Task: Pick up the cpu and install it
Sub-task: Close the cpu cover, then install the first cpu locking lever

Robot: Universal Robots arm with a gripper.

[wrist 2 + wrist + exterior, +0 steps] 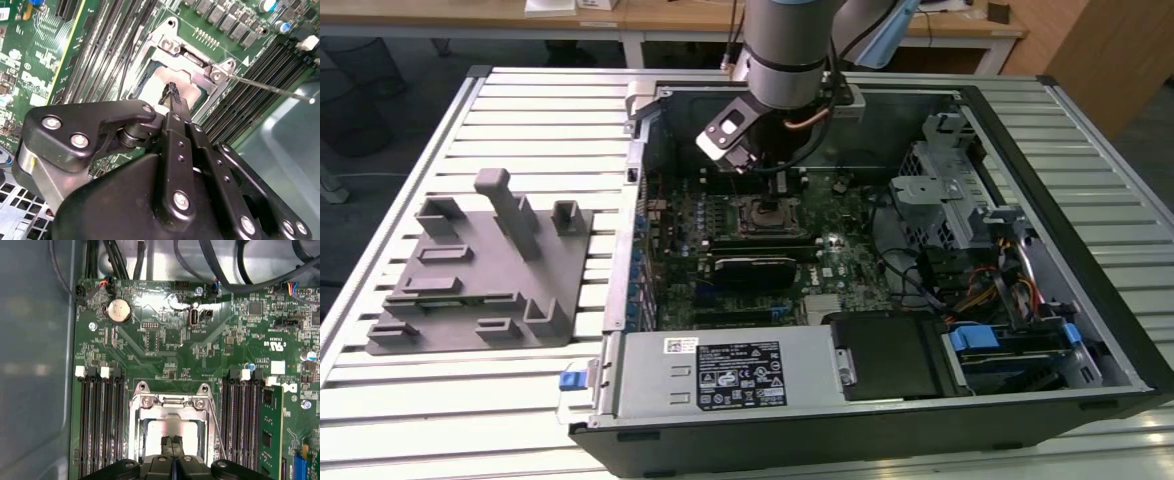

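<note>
Black gripper linkage sits closest in the second wrist view, fingers pressed together, nothing seen between them, tips just over the cpu, which lies silver inside the socket frame. On the exterior view's left a grey fixture plate rests on the slatted table, well apart from the open case. The first wrist view adds memory slots flanking the socket closely; a thin lever wire juts beside it.
</note>
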